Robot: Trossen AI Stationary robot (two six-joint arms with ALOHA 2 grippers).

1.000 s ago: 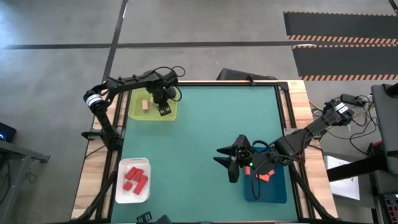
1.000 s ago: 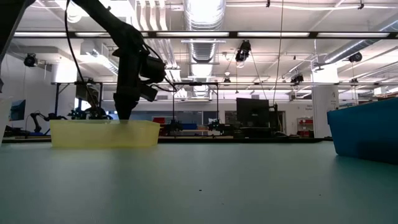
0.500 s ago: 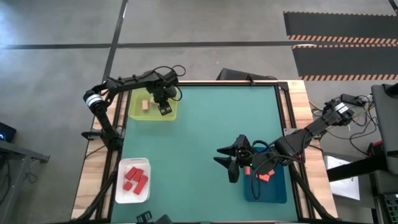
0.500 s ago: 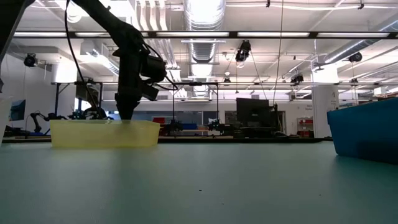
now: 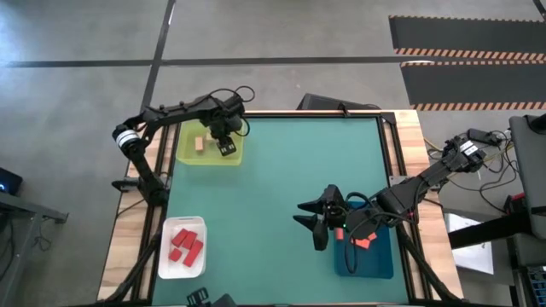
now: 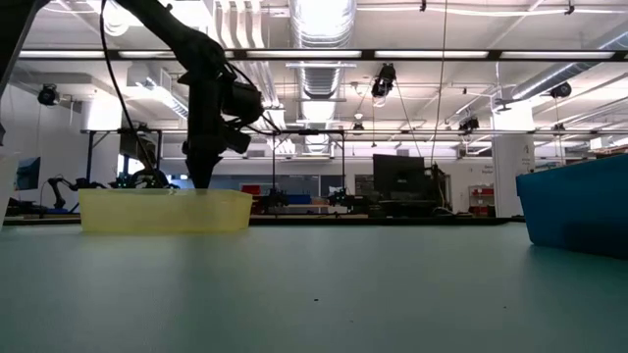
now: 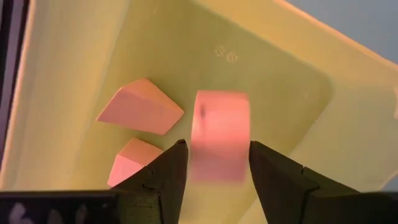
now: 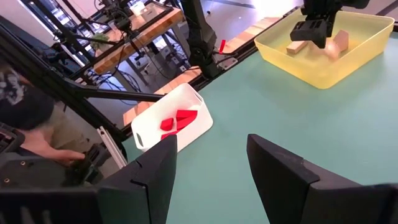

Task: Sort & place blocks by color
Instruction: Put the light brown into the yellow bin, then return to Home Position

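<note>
My left gripper (image 5: 225,148) hangs open over the yellow-green tray (image 5: 183,155) at the far left, fingers pointing down. In the left wrist view a tan block (image 7: 221,134) shows blurred just beyond the gap between my fingertips (image 7: 214,149). Two tan wedges (image 7: 140,107) (image 7: 130,168) lie on the tray floor beside it. One tan block (image 5: 199,143) shows from above. My right gripper (image 5: 307,223) is open and empty, level above the table beside the blue tray (image 5: 375,266), which holds orange-salmon blocks (image 5: 363,241).
A white tray (image 5: 166,269) with red blocks (image 5: 185,246) stands at the near left. The green table between the trays is bare. A person (image 8: 25,124) sits beyond the table's near edge, among frames and cables.
My left gripper has shifted slightly up and toward the far edge over the yellow-green tray.
</note>
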